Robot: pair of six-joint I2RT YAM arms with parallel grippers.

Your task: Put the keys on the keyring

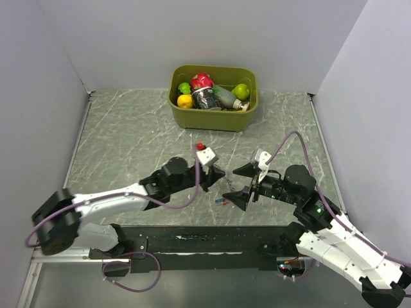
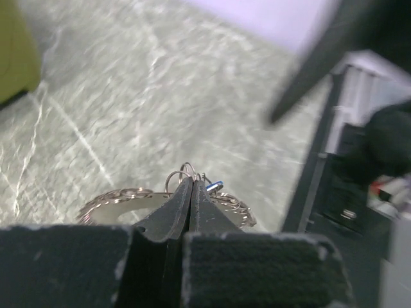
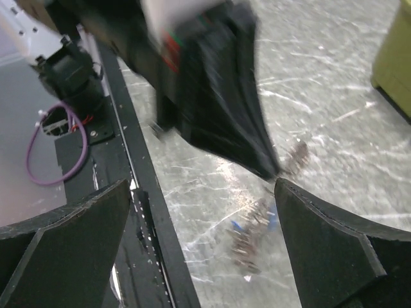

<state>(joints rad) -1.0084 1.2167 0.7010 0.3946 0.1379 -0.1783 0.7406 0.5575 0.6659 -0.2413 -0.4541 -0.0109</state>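
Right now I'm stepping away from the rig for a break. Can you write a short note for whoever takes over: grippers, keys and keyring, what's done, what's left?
Left gripper: shut on the rim of the keyring.
Right gripper: open, empty, facing the left one.
Keys: a blue key sits by the small wire loops at the keyring's rim. The others are too blurred to count.
Done: the keyring is gripped. I cannot confirm that any key is threaded on it.
Left: check the blue key, then thread the rest.
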